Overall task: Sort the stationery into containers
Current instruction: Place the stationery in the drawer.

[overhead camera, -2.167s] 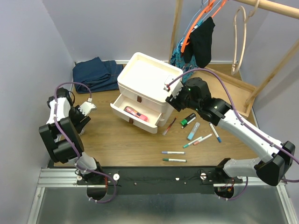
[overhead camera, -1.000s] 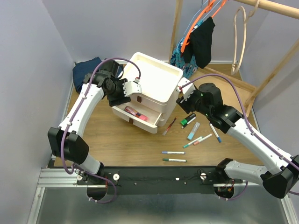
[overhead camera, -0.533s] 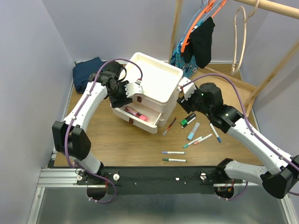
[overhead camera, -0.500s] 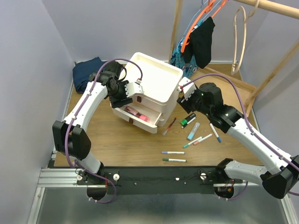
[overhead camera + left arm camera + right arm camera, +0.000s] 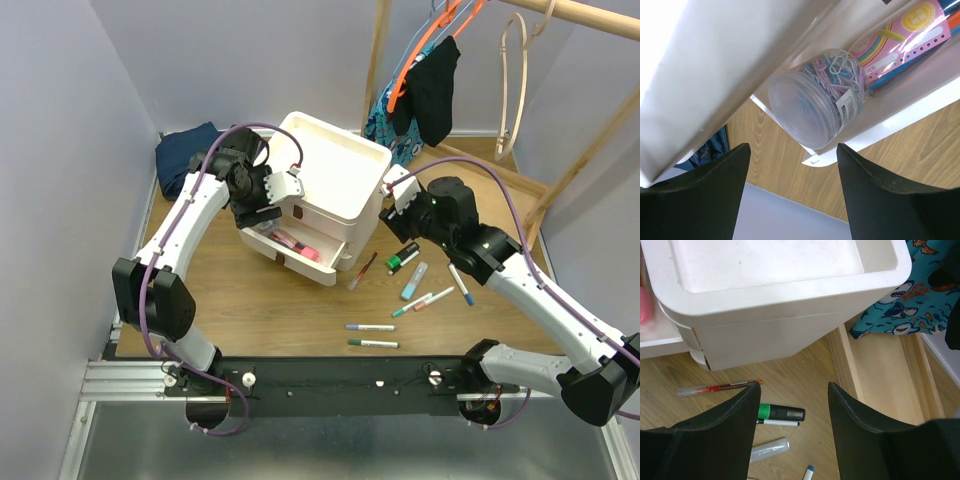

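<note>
The white drawer stack (image 5: 325, 175) stands at the table's back middle, with a lower drawer (image 5: 322, 268) pulled open. It holds a pink pack (image 5: 292, 243) and a clear jar of paper clips (image 5: 820, 105). My left gripper (image 5: 283, 192) is open and empty at the stack's left front, just above the open drawer. My right gripper (image 5: 393, 198) is open and empty beside the stack's right side. Below it lie a red pen (image 5: 720, 388), a black-green marker (image 5: 782, 413) and several slim markers (image 5: 425, 300), with two more (image 5: 370, 327) nearer the front.
A long wooden tray (image 5: 510, 190) under a clothes rack stands at the back right, with a black garment (image 5: 432, 85) and shark-print cloth (image 5: 890, 305) hanging there. Folded jeans (image 5: 185, 155) lie at the back left.
My left arm has swung from its folded pose at the left to the drawer stack. My right gripper has drawn back from the stack's front to its right side. The pens have not moved.
</note>
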`<state>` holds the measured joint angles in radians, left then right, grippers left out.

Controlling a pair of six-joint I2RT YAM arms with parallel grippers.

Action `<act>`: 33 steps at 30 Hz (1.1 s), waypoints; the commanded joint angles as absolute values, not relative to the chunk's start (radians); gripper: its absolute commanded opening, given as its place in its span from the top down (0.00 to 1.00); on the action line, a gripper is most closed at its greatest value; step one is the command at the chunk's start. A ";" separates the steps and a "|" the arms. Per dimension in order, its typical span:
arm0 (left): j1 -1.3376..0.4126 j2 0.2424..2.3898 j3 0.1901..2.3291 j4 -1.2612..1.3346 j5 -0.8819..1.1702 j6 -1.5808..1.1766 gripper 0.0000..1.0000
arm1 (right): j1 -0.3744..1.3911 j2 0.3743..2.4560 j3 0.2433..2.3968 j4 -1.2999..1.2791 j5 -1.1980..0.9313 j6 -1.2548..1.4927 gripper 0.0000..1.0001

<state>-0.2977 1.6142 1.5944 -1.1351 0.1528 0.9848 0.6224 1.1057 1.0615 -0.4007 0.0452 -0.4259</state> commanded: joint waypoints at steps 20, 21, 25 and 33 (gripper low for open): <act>-0.380 1.617 1.545 -1.059 0.219 0.741 0.39 | 0.617 1.078 1.020 -0.384 0.021 -0.403 0.36; -0.382 1.614 1.539 -1.054 0.215 0.736 0.39 | 0.615 1.078 1.019 -0.382 0.021 -0.405 0.36; -0.385 1.602 1.510 -1.029 0.190 0.712 0.42 | 0.615 1.077 1.014 -0.377 0.021 -0.406 0.36; -0.393 1.583 1.482 -1.000 0.170 0.683 0.49 | 0.612 1.078 1.019 -0.379 0.021 -0.405 0.36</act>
